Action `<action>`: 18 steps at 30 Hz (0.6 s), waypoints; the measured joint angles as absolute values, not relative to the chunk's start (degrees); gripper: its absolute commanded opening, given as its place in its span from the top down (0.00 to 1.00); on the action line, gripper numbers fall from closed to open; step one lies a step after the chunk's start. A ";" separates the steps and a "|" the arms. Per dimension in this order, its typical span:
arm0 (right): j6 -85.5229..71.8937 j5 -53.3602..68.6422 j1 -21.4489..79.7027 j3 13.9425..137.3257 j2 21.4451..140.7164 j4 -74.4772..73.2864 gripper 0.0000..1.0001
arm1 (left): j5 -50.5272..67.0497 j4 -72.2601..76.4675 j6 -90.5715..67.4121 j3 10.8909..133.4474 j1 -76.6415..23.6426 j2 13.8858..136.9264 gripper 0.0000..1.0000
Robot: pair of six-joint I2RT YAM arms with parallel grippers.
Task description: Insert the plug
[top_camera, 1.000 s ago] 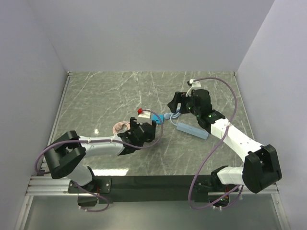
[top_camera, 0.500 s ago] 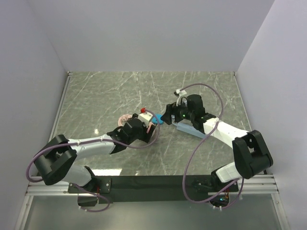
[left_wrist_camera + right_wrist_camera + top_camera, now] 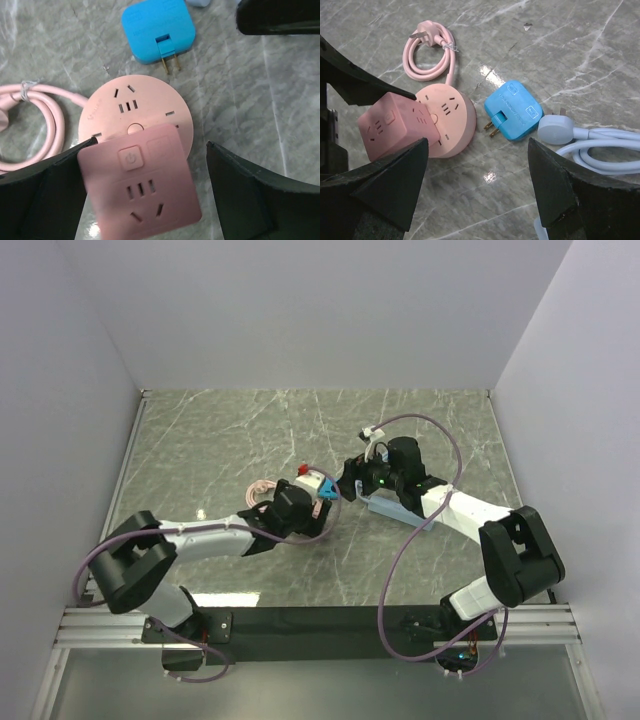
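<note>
The plug is small and bright blue. It lies flat on the marble table with its two prongs toward a round pink socket disc. It also shows as the plug and the plug. My right gripper hovers open just short of it, holding nothing. A pink cube leans on the disc between the fingers of my left gripper. That gripper is open: its left finger is against the cube and its right finger stands well clear.
A coiled pink cord lies behind the disc. A pale-blue power strip sits under my right arm, and its white plug and pale cord lie right of the blue plug. Walls close off three sides.
My left gripper's jaws have spread wider around the pink cube. My right arm swung left toward the blue plug a second ago and has barely moved since.
</note>
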State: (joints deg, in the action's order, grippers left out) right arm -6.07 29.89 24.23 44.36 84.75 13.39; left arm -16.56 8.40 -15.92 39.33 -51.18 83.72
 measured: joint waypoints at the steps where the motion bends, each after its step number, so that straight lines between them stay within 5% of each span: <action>1: -6.07 29.89 24.23 44.36 84.75 13.43 0.14 | -18.13 7.29 -16.82 40.47 -51.94 85.12 0.05; 12: -6.09 29.56 24.23 44.36 85.25 13.72 0.14 | -29.87 -2.22 -23.88 47.00 -56.40 90.59 0.22; 18: -6.07 29.17 24.23 44.36 85.65 13.72 0.14 | -26.24 0.75 -20.40 42.28 -56.60 86.46 0.66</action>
